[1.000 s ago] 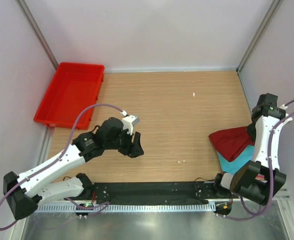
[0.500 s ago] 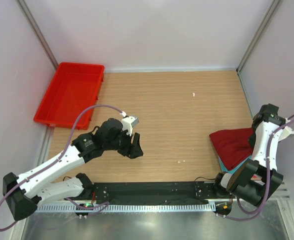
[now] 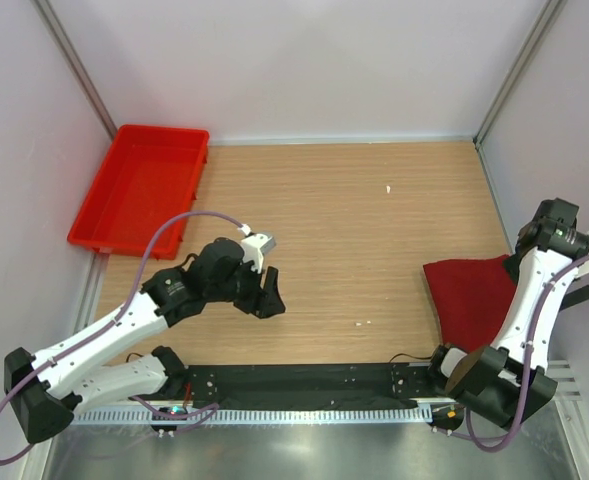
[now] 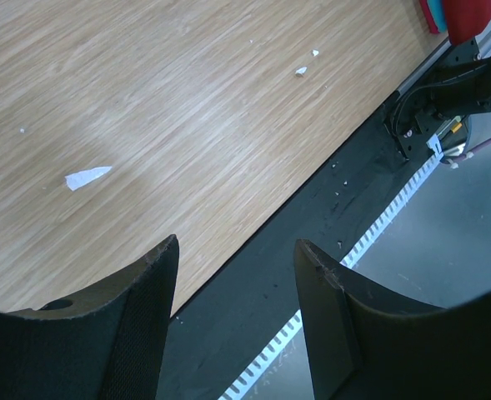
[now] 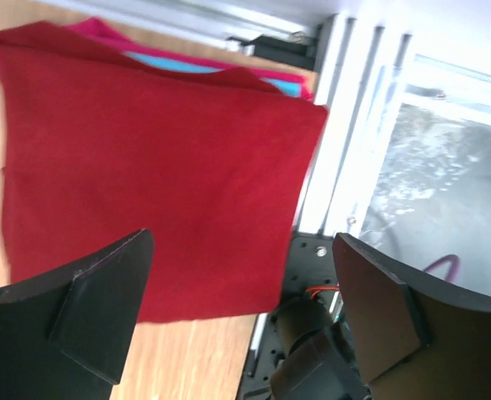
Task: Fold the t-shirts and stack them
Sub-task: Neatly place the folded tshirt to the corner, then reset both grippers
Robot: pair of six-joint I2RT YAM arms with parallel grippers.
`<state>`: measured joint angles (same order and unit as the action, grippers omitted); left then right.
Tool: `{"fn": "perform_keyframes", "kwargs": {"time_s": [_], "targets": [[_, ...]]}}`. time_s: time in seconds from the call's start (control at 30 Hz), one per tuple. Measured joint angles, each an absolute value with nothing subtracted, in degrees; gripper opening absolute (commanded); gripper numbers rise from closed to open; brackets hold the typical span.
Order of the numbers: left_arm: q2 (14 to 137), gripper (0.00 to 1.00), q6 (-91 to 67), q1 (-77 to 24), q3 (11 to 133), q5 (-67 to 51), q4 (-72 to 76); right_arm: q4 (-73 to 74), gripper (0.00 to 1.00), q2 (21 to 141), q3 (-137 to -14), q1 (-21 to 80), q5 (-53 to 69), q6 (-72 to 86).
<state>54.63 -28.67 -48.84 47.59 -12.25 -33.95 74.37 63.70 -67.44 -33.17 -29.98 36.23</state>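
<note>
The dark maroon t-shirt (image 3: 471, 298) lies folded flat at the table's right edge, on top of the stack. In the right wrist view, slivers of the turquoise t-shirt (image 5: 187, 65) and the pink t-shirt (image 5: 103, 32) stick out from under the maroon one (image 5: 145, 158). My right gripper (image 5: 242, 242) hangs open above the maroon shirt's right edge with nothing between its fingers. Over the table's near left part my left gripper (image 3: 267, 298) is open and empty, with its fingers (image 4: 149, 283) above the bare wood.
A bright red plastic tray (image 3: 139, 185) sits at the back left, partly off the table. Small white scraps (image 3: 387, 188) (image 4: 87, 177) lie on the wood. Walls and metal posts close in both sides. My right arm's base (image 3: 484, 375) is just in front of the stack.
My right gripper has opened and let go of the maroon t-shirt, which now lies flat and covers the turquoise one. The right wrist has moved right. The left arm has barely moved.
</note>
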Motion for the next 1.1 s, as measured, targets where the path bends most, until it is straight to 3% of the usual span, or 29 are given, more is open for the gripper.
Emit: {"fn": "perform_keyframes", "kwargs": {"time_s": [0.17, 0.23, 0.3, 0.5, 0.7, 0.9, 1.1], "targets": [[54.7, 0.59, -29.6, -48.5, 47.6, -12.1, -34.2, 73.3, 0.93, 62.4, -68.0, -30.9, -23.2, 34.1], [54.7, 0.59, -30.3, -48.3, 47.6, -12.0, -34.2, 72.0, 1.0, 61.8, -68.0, -27.6, -19.2, 33.5], [54.7, 0.6, -31.4, -48.1, 47.6, -11.6, -34.3, 70.4, 1.0, 61.4, -68.0, -22.7, -15.5, 33.6], [52.8, 0.62, -37.4, -45.5, 43.9, -10.5, -33.7, 61.6, 1.0, 63.4, -66.8, 6.8, -9.5, 40.0], [46.6, 0.66, -48.3, -41.6, 33.1, -11.6, -29.4, 46.9, 1.0, 64.8, -56.1, 33.1, -7.5, 50.4], [31.8, 0.66, -62.2, -40.3, 19.3, -12.7, -22.8, 32.1, 1.0, 63.6, -40.2, 39.2, -1.3, 55.8], [5.3, 0.66, -80.4, -40.3, 5.1, -12.2, -13.4, 11.0, 1.0, 44.4, -14.5, 39.2, 6.8, 63.8]]}}
